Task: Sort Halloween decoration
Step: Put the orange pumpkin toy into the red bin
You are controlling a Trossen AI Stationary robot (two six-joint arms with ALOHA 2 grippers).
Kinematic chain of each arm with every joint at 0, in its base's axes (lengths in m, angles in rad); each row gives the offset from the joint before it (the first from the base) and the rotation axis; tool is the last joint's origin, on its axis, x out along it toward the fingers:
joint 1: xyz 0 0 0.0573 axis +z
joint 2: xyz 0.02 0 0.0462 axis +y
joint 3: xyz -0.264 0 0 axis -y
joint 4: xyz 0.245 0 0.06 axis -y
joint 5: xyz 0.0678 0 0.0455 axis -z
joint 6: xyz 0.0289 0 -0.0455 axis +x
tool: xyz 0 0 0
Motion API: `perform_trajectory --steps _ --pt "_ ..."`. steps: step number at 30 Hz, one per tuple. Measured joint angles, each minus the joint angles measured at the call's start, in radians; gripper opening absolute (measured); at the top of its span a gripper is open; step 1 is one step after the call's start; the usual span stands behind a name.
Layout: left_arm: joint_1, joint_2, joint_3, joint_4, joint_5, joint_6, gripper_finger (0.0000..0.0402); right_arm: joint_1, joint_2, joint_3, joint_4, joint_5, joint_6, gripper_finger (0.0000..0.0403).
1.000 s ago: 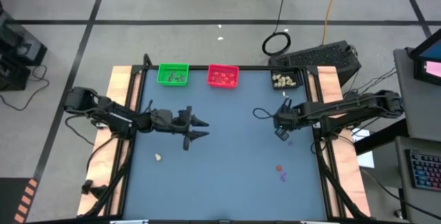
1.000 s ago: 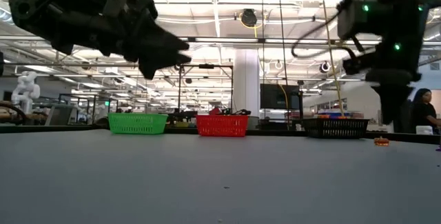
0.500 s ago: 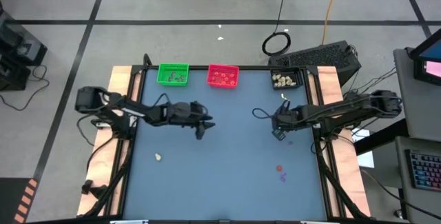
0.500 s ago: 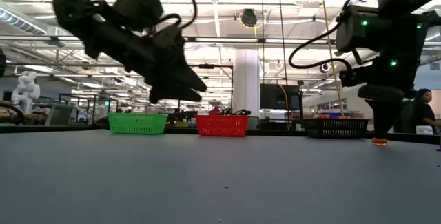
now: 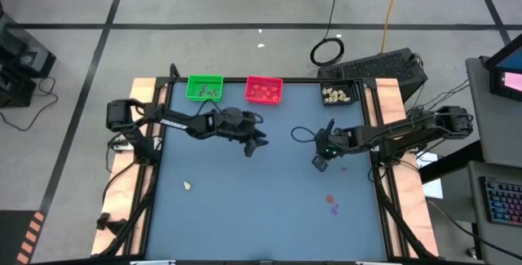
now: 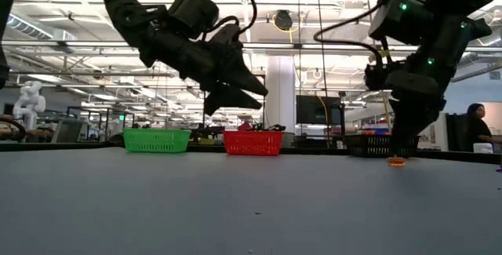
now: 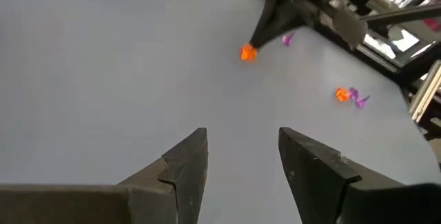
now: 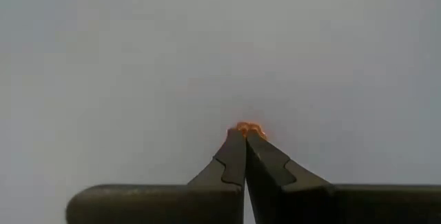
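A tiny orange trinket (image 8: pixel 247 127) of the Halloween decoration sits at the tips of my right gripper (image 5: pixel 316 164), which is shut on it right of the table's middle. My left gripper (image 5: pixel 254 147) hangs open above the table's middle, nothing between its fingers (image 7: pixel 186 158). Loose on the tabletop lie a cream trinket (image 5: pixel 188 186) at the near left, an orange one (image 5: pixel 330 199) and a purple one (image 5: pixel 334 209) at the near right, and another purple one (image 7: pixel 286 40) just right of the right gripper. My right gripper pinches the orange trinket (image 7: pixel 247 53) at the very ends of its two shut fingers (image 8: pixel 234 151). The fingers slant steeply down, with the trinket peeking out past the tips. Whether it touches the tabletop or hangs just above it, I cannot tell.
Along the far edge stand a green tray (image 5: pixel 204 88), a red tray (image 5: pixel 263 90) and a black tray (image 5: pixel 338 94), each with small pieces inside. Wooden rails (image 5: pixel 139 175) line the table's left and right sides. A person shows in the room behind (image 6: pixel 476 125).
My left gripper has swung toward the table's right and far side, rolling at the wrist, and stays open. My right gripper has moved a little toward the table's left edge and down, staying shut, and the orange trinket has gone along at its tips.
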Motion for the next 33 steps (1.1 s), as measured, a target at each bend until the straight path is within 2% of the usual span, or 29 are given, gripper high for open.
perform_trajectory --steps 6,9,14,17,20,26,33 --pt "0.000 -0.001 0.004 0.000 0.003 -0.005 0.0184 0.050 -0.001 0.044 0.030 0.004 -0.055 0.0003" --pt "0.000 0.021 0.016 -0.027 0.009 -0.076 0.0184 0.079 -0.001 0.079 -0.028 0.012 -0.088 0.0024" --pt "0.009 0.116 0.091 -0.046 0.110 -0.152 0.0184 0.124 0.001 0.084 -0.141 0.030 -0.093 0.0057" --pt "0.018 0.186 0.166 -0.052 0.155 -0.154 0.0184 0.149 0.011 0.084 -0.179 0.116 -0.063 0.0039" --pt "0.030 0.239 0.244 -0.051 0.209 -0.158 0.0184 0.159 0.038 0.084 -0.187 0.124 -0.071 0.0008" --pt "0.043 0.300 0.353 -0.115 0.253 -0.131 0.0184 0.159 0.132 0.084 -0.156 0.139 -0.085 0.0002" --pt "0.050 0.302 0.364 -0.176 0.253 -0.078 0.0184 0.159 0.202 0.084 -0.026 0.143 -0.147 0.0001"
